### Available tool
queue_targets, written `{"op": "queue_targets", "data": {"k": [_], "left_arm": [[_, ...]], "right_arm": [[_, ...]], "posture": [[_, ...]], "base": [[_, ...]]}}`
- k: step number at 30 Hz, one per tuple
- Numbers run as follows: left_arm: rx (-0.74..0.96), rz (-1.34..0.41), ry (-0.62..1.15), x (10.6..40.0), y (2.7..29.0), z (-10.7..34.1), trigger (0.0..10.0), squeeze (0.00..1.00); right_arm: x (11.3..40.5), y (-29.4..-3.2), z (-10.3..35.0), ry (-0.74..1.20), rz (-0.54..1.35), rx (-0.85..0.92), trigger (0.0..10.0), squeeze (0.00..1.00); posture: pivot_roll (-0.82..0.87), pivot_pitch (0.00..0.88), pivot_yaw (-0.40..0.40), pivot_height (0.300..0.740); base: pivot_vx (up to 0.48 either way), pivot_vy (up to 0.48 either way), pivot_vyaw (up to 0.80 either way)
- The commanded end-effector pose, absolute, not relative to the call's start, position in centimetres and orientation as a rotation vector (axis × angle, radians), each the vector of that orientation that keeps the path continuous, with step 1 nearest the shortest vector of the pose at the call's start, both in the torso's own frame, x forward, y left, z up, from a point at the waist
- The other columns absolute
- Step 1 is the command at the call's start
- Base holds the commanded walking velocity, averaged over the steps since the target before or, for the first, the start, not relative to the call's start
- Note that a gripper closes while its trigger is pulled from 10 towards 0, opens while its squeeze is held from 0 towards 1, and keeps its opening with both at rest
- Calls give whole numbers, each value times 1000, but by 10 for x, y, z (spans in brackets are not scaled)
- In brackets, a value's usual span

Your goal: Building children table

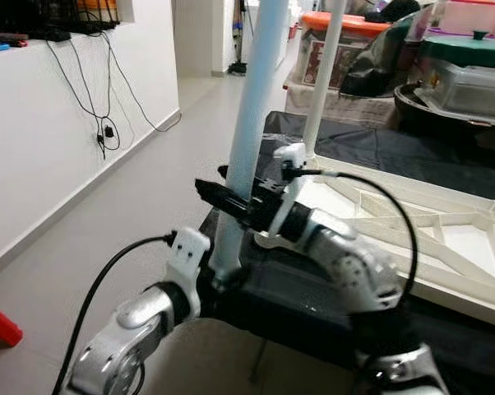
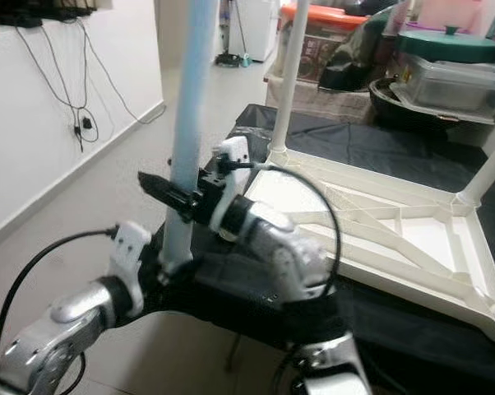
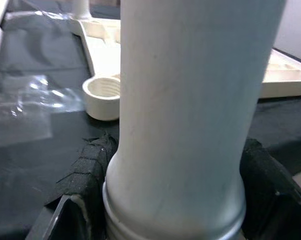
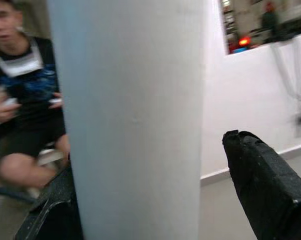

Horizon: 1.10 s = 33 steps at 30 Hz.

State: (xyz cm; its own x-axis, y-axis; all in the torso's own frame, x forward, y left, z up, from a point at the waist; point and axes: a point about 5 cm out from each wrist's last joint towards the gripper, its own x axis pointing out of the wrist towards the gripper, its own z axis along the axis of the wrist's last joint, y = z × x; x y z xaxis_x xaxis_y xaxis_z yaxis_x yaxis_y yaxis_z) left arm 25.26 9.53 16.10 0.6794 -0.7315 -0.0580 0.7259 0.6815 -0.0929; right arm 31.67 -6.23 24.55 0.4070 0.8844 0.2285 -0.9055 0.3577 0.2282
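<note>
Table leg (image 1: pixel 252 115) upright; left wrist view adds threaded socket (image 3: pixel 102 97)

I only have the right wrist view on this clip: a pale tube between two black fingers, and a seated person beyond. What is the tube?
Observer: A table leg, held upright at the corner of the black-covered work surface.
Reviewer: Is the other arm involved?
Observer: Yes. The left gripper clamps the leg near its bottom end, below the right gripper.
Reviewer: Where is the tabletop?
Observer: The white tabletop lies upside down on the surface, at least two legs already standing in it, and an empty threaded socket sits close to the held leg.
</note>
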Motion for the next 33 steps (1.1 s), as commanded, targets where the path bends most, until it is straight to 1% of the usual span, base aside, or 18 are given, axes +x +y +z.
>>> {"op": "queue_targets", "data": {"k": [1, 4, 10, 18, 20, 31, 32, 33], "left_arm": [[-116, -942, 96, 240, 85, 166, 10000, 0], [-178, -999, 127, 231, 84, 165, 10000, 0], [-172, -1022, 163, 225, 88, 159, 10000, 0], [-188, -1017, 173, 226, 91, 160, 10000, 0], [-198, -1015, 185, 222, 93, 160, 10000, 0], [-232, -1037, 216, 211, 97, 158, 10000, 0], [-235, -1042, 220, 210, 97, 157, 10000, 0], [-236, -1044, 223, 210, 97, 157, 10000, 0]], "right_arm": [[312, -57, 246, -30, 1272, 347, 10000, 0], [306, -58, 241, 21, 1371, 311, 10000, 0], [300, -58, 237, 58, 1456, 290, 10000, 0], [297, -59, 233, 85, 1494, 263, 10000, 0], [298, -61, 227, 96, 1488, 214, 10000, 0], [302, -67, 227, 86, 1478, 162, 10000, 0], [301, -67, 227, 86, 1485, 162, 9725, 0], [301, -67, 228, 86, 1491, 161, 8824, 0]], "posture": [[122, 15, -56, 740], [125, 21, -55, 740], [124, 29, -58, 740], [124, 35, -57, 740], [121, 37, -55, 740], [119, 44, -54, 740], [117, 46, -51, 740], [117, 46, -51, 740]], "base": [[0, 0, 0], [0, 0, 0], [0, 0, 0], [0, 0, 0], [0, 0, 0], [0, 0, 0], [0, 0, 0], [0, 0, 0]]}}
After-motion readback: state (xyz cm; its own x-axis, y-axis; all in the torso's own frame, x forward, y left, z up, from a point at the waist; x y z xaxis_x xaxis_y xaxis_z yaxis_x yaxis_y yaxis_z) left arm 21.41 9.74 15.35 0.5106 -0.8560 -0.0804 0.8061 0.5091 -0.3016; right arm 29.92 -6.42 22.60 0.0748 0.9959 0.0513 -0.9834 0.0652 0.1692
